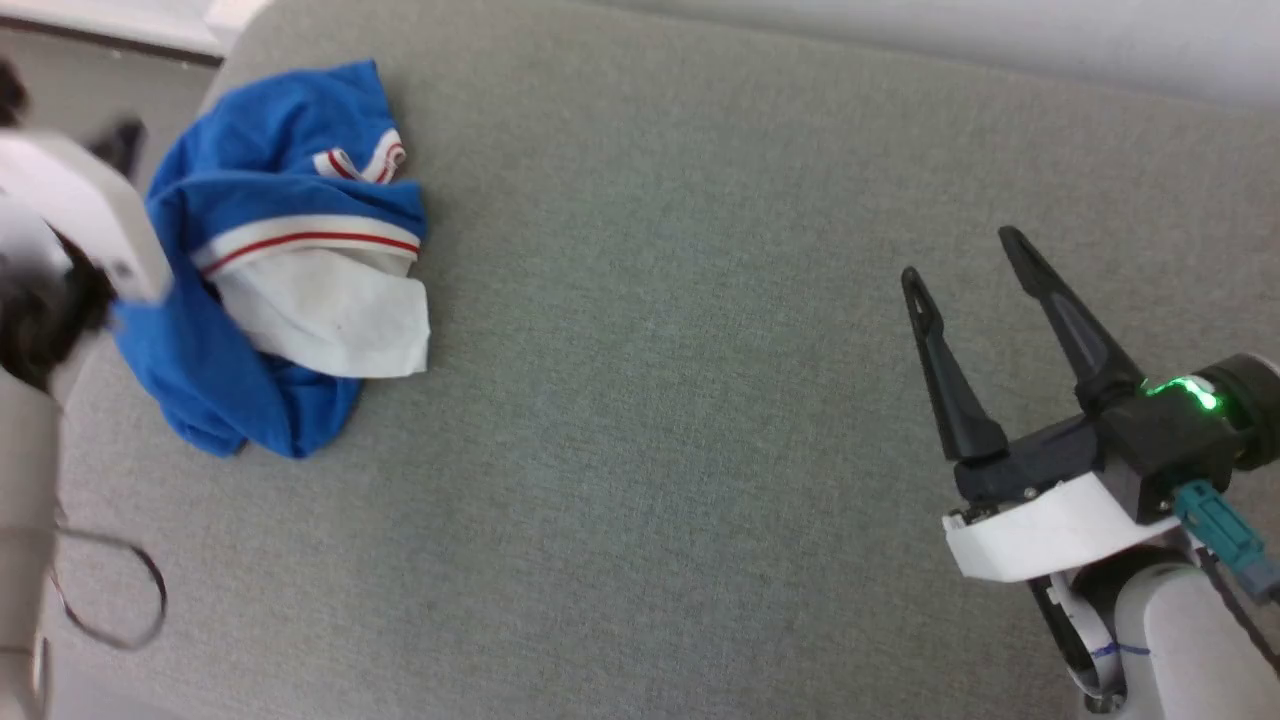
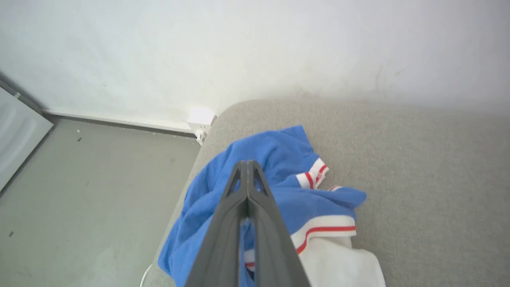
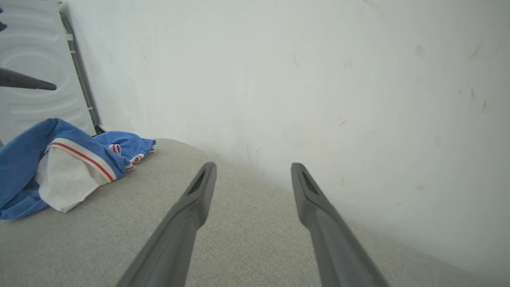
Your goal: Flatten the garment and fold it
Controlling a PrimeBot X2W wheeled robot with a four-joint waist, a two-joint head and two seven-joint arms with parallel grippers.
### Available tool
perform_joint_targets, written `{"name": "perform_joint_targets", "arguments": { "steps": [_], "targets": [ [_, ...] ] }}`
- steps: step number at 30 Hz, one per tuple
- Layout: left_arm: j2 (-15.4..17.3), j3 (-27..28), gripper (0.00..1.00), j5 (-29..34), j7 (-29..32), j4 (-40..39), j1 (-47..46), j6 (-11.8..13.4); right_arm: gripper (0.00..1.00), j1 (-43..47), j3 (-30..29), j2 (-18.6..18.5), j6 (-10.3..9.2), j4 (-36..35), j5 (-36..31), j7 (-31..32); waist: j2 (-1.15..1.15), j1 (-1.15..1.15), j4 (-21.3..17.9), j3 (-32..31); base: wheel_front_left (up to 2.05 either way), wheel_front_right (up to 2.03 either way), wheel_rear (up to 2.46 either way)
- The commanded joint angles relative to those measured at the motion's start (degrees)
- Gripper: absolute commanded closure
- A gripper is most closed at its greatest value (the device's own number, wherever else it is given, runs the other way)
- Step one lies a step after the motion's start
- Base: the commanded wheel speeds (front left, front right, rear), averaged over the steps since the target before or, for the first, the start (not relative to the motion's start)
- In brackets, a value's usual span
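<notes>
Garment (image 1: 280, 270) heaped at the far left corner of the tabletop (image 1: 650, 400), one hand at each side.

The garment lies on the tabletop against its left edge, with a sleeve on top of the heap at its near right side. The left hand (image 2: 247, 167) hangs over the garment's left part, by the tabletop's left edge. The right hand (image 1: 960, 255) is over the near right of the tabletop, well apart from the garment. The wall (image 3: 318, 79) stands behind the far edge. The floor (image 2: 99, 191) lies below, left of the tabletop.
</notes>
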Motion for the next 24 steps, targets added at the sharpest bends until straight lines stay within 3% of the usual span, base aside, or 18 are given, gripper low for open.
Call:
{"name": "perform_joint_targets", "arguments": {
  "steps": [1,11,16,17,18,24],
  "targets": [
    [0.67,0.2,1.0,0.49,-0.66,-0.98,-1.87,-0.33,0.0,0.68,-0.42,0.49,-0.05,0.53,0.46,-0.74,0.0,0.0,-0.41,-4.05,0.0,0.0,0.0],
    [-0.83,-0.46,1.0,-0.59,1.72,-10.05,-13.69,0.17,0.0,5.65,-5.01,3.64,-0.05,4.72,1.27,-5.62,0.0,0.0,-3.49,-13.9,0.0,0.0,0.0],
    [-1.21,-2.13,1.0,-0.32,3.91,-12.43,-15.52,0.39,0.0,8.02,-7.14,3.96,-0.05,5.06,1.58,-6.68,0.0,0.0,-4.82,-15.9,0.0,0.0,0.0],
    [-1.28,-2.29,0.65,-0.12,3.72,-12.86,-15.26,0.61,0.0,8.35,-7.48,3.98,-0.05,5.0,1.87,-6.81,0.0,0.0,-4.93,-15.96,0.0,0.0,0.0],
    [-1.36,-2.49,0.0,0.13,3.39,-13.25,-14.81,0.82,0.0,8.63,-7.75,3.99,-0.05,5.01,2.16,-6.91,0.0,0.0,-4.99,-16.02,0.0,0.0,0.0],
    [-1.88,-2.14,0.0,-0.05,1.86,-14.32,-11.19,2.65,0.0,9.31,-8.56,4.01,-0.05,4.27,2.25,-6.58,0.0,0.0,-4.2,-15.36,0.0,0.0,0.0]
  ]
}}
